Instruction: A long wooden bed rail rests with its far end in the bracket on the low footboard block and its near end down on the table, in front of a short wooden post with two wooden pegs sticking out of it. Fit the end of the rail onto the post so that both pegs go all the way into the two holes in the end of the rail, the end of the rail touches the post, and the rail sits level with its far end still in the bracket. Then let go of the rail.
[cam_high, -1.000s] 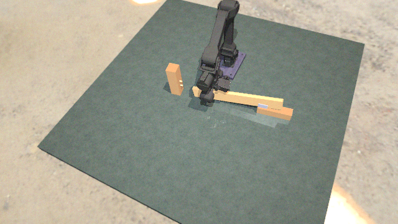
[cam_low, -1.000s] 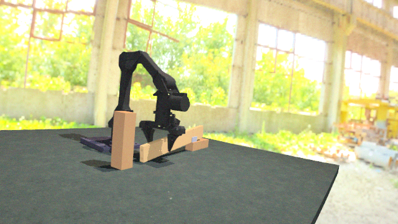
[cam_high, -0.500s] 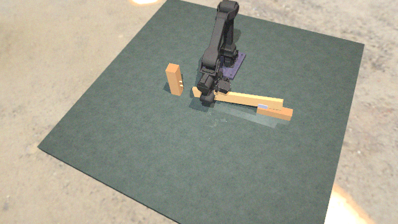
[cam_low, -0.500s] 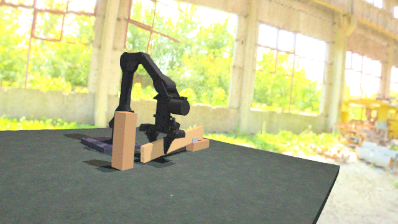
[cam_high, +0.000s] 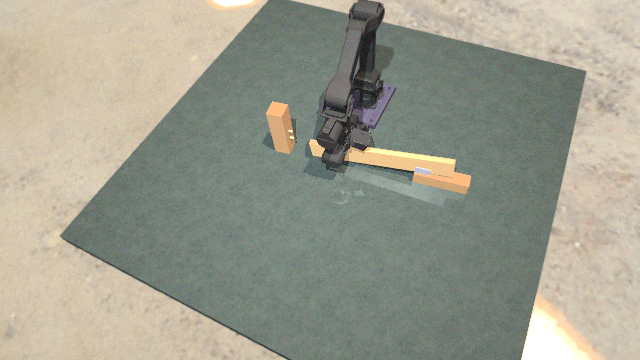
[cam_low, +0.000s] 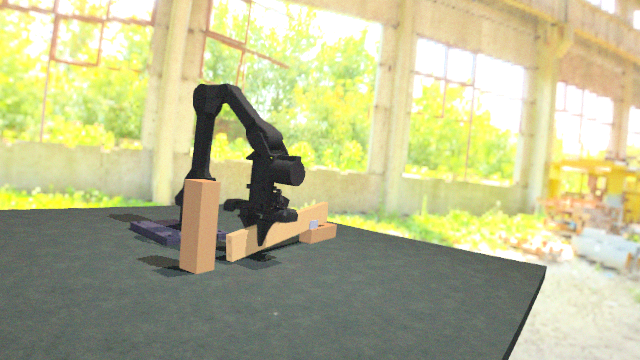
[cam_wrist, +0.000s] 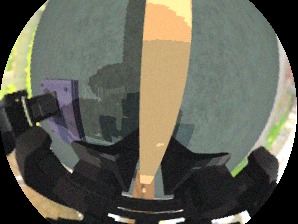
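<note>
1. The rail (cam_high: 400, 161) is lying slanted: its far end is sitting in the small pale bracket (cam_high: 422, 171) on the footboard block (cam_high: 442, 182), while its near end is resting down on the table (cam_high: 250, 240), just in front of the post (cam_high: 280, 127) but not touching it.

2. Its long axis is pointing from the footboard block toward the post, roughly in line with the pegs (cam_high: 290, 133), which are sticking out of the post's face toward the rail and sitting higher than the rail's lowered end. That gap in height and along the axis is what the coming move is likely turning on: the near end is needing to rise until level, then slide along its own length onto the pegs.

3. The rail is looking like a plain, light wooden plank standing on edge, long and narrow. The two holes in its end are not showing clearly in any view.

4. The jaws are clenching the rail from above, near its low end, one on each broad side; the gripper (cam_low: 261, 227) is straddling the plank in the exterior view, and in the wrist view the rail (cam_wrist: 160, 96) is running straight away from the jaws.

5. The single arm is reaching down over the rail from its purple base plate (cam_high: 375, 107) behind.
</note>
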